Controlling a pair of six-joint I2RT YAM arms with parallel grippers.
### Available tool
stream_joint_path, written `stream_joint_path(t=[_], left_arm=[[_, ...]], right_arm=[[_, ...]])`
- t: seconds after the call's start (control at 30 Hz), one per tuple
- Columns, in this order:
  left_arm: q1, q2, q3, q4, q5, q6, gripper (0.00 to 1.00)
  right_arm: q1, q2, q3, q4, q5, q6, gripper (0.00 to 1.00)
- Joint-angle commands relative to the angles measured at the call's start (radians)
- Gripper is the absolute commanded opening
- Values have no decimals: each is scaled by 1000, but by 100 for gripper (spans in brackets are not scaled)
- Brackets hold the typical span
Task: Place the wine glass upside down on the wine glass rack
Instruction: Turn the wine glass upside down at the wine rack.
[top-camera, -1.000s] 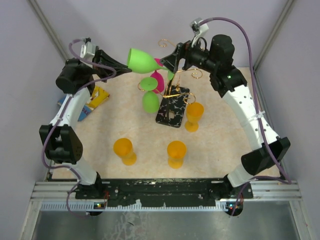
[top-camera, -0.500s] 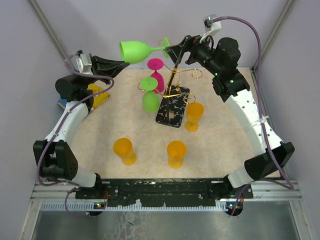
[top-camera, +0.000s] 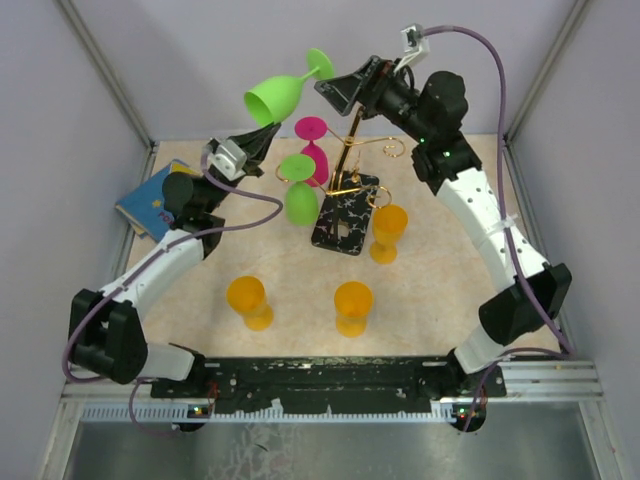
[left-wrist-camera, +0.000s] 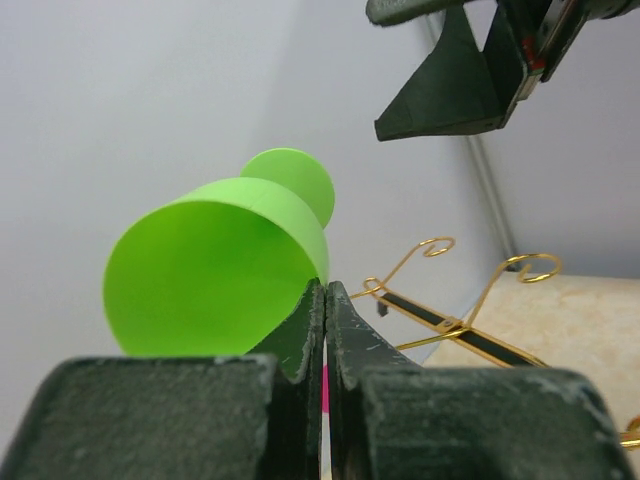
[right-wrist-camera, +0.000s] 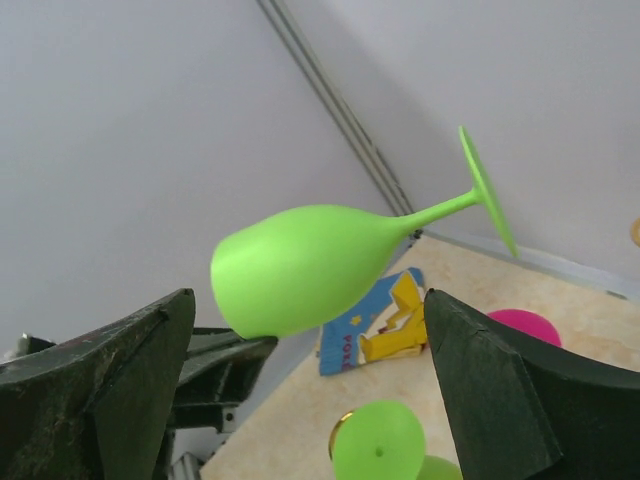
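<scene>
A bright green wine glass (top-camera: 276, 97) hangs in the air on its side, high above the back of the table. Its foot (top-camera: 320, 63) points up and to the right. My left gripper (top-camera: 262, 132) is shut on the rim of its bowl (left-wrist-camera: 215, 270), the rim pinched at the fingertips (left-wrist-camera: 318, 300). My right gripper (top-camera: 345, 83) is open just right of the foot and touches nothing. In the right wrist view the glass (right-wrist-camera: 310, 262) lies beyond the spread fingers (right-wrist-camera: 500, 390). The gold wire wine glass rack (top-camera: 350, 165) stands on its black marbled base (top-camera: 345, 218) below.
On the rack hang a green glass (top-camera: 300, 197) and a pink glass (top-camera: 313, 140), both upside down. Three orange glasses (top-camera: 248, 300) (top-camera: 352, 306) (top-camera: 388, 232) stand on the table. A blue and yellow book (top-camera: 150, 200) lies at the left edge.
The left arm has swung in toward the middle and turned the green glass so that its foot swung up. The right gripper rose and pulled back, still open.
</scene>
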Motion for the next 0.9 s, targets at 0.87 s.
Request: stream_joint_path(t=[0.87], left_arm=[[-300,56,-61,250,-460,295,0]], right_arm=[[2,219,120,388,-65,419,62]])
